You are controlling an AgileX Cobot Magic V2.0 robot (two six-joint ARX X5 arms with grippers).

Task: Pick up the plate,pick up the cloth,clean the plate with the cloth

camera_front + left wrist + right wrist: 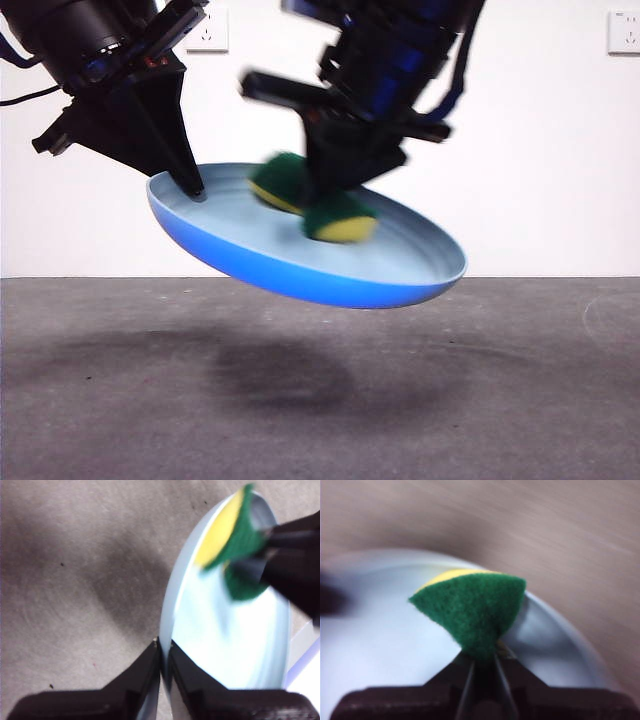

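Note:
The light-blue plate point(300, 265) hangs tilted in the air above the table. My left gripper point(190, 185) is shut on its left rim; the left wrist view shows the jaws point(164, 652) pinching the rim of the plate point(240, 645). My right gripper point(335, 195) comes down from the top centre, shut on the cloth point(335, 215), a yellow sponge with a green top, and presses it on the plate's inner face. The sponge shows in the left wrist view point(235, 540) and squeezed in the right wrist view point(475, 610) over the plate point(380, 640).
The grey table point(320, 390) lies below with the plate's shadow on it. A white wall with two sockets point(207, 30) stands behind.

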